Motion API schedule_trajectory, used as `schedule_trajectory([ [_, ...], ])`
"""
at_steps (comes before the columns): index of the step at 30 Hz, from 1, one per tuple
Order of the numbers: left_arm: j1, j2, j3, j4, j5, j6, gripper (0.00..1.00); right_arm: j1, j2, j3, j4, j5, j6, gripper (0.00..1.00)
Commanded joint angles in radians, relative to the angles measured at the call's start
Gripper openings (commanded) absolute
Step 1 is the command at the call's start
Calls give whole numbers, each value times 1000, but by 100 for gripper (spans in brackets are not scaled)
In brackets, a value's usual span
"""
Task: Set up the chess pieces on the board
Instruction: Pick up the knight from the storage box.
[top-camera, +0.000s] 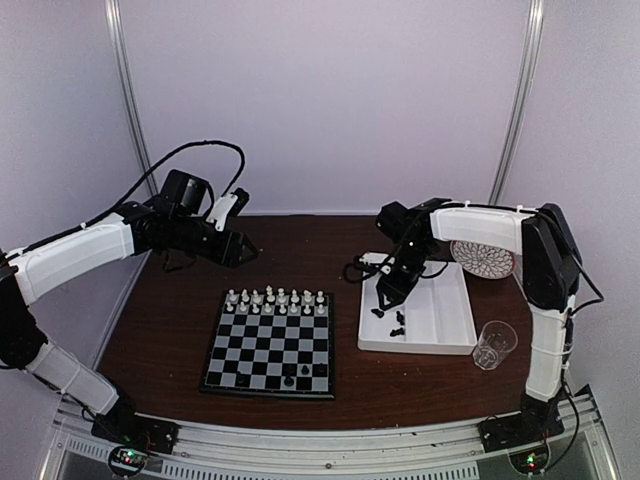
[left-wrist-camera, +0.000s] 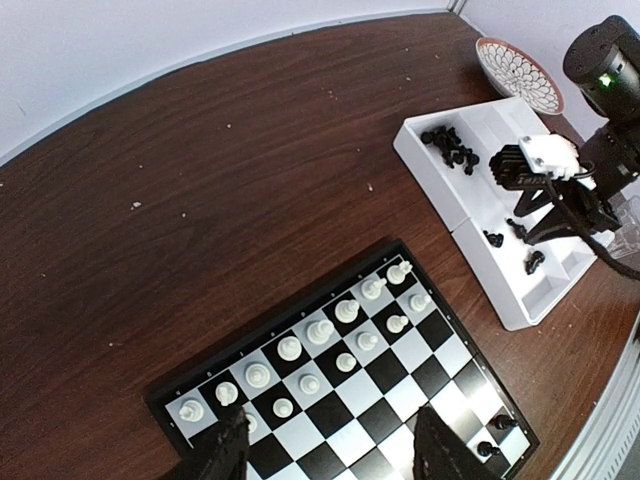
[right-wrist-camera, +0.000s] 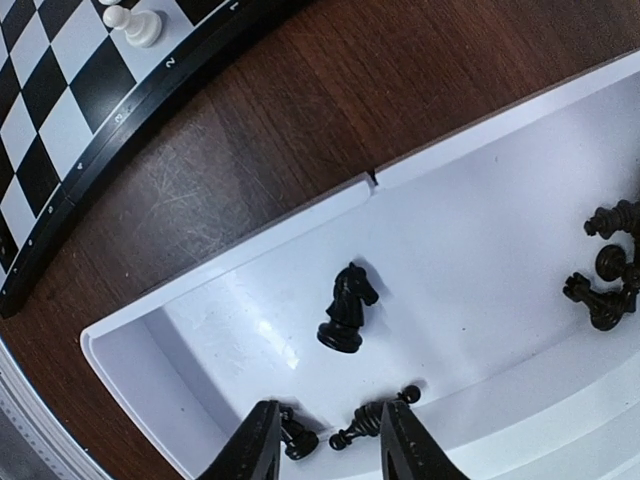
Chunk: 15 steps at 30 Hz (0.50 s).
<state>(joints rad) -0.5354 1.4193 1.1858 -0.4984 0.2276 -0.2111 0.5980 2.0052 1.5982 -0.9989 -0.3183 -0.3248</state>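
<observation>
Top external view, from the left: the left claw (left-wrist-camera: 330, 458) hangs over the far-left part of the table (top-camera: 170, 330), beyond the board's far edge. In its wrist view its fingers (left-wrist-camera: 225, 455) stand spread, with nothing between them and touching nothing. The board (top-camera: 268, 345) lies below and nearer than this claw, well apart from it. White pieces (top-camera: 275, 300) fill its two far rows. A few black pieces (top-camera: 289, 381) stand close together near its front edge, right of the middle.

Just right of the board, not touching it, sits the tray (top-camera: 415, 347). The right claw (top-camera: 385, 300) reaches down into the tray's left part. The right wrist view shows its fingers parted and pinching nothing — two fallen pieces (right-wrist-camera: 365, 420) lie on the tray floor at the tips, one just beside the left-hand finger and the other in the gap, close to the other finger. A knight (right-wrist-camera: 347, 305) lies on its side on the tray floor just past the tips, apart from them. More loose pieces (right-wrist-camera: 605, 285) lie at the right edge of that view. The board's corner shows at upper left there, across bare wood from this claw.

Farther right are a patterned bowl (top-camera: 482, 258) behind the tray and a glass (top-camera: 494, 344) near the tray's front corner.
</observation>
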Motion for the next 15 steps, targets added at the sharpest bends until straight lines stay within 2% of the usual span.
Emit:
schedule_trajectory([
  [1, 8, 0, 12, 31, -5, 11, 56, 31, 32, -17, 32, -6, 42, 38],
  [15, 8, -6, 14, 26, -6, 13, 56, 50, 103, 14, 42, 102, 81, 32],
])
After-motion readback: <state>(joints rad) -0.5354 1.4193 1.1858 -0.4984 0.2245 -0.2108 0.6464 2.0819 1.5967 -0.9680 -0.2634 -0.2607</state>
